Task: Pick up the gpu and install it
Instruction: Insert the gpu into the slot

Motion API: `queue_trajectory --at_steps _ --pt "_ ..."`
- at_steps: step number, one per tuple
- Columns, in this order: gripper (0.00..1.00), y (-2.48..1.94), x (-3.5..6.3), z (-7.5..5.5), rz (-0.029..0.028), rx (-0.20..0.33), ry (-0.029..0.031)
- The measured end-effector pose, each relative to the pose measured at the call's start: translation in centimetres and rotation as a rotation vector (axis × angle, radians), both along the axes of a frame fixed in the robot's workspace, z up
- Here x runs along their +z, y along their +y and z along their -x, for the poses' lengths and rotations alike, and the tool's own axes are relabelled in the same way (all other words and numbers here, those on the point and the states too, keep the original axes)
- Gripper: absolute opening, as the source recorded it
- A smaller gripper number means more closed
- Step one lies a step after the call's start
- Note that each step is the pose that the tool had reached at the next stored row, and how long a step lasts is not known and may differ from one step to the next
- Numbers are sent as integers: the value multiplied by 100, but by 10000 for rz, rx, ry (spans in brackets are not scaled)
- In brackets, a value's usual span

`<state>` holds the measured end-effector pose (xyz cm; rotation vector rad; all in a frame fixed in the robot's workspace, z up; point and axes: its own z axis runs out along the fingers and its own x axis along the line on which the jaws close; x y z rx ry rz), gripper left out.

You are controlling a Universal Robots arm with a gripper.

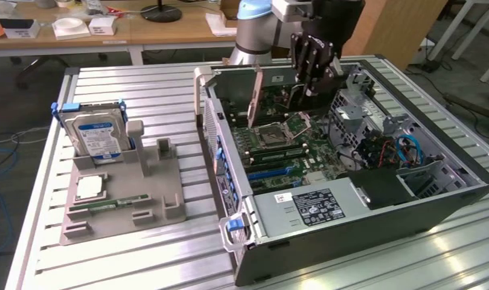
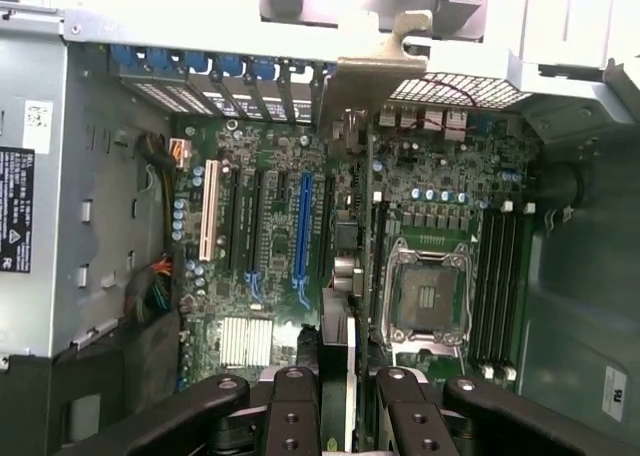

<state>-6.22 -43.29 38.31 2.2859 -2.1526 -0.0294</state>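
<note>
In the exterior view, my gripper [image 1: 316,90] hangs above the open computer case [image 1: 349,241]. The gpu [image 1: 275,84] stands on edge between the jaws, with its metal bracket [image 1: 256,96] at the end far from them, toward the case's back wall. The motherboard [image 1: 309,148] lies below the jaws, and the card looks clear of it. Well off to one side of the jaws, outside the case, the parts stand [image 1: 124,199] holds the hard drive [image 1: 98,136].

In the wrist view, the gripper [image 2: 340,396] looks straight down on the board. The fingers [image 2: 290,416] stand narrow, clamped on the gpu [image 2: 338,351], which I see edge-on between them. The long blue slot [image 2: 300,231] runs below and just to one side of the card's line.

I judge the pick done and the install in hand, with the card not yet seated. Seating calls for the card's lower edge squared over the slot, the bracket matched to a rear opening, then a straight, even press down.
</note>
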Motion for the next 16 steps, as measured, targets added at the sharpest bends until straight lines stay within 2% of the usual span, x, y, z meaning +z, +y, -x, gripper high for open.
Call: queue_trajectory --at_steps 2,7,15,16 --pt "27 -1 -35 10 2 -52 1" --pt "27 -4 -96 11 1 -673 1" --pt "27 -12 -213 12 1 -691 0" --pt "27 -12 -227 18 0 -690 -21"
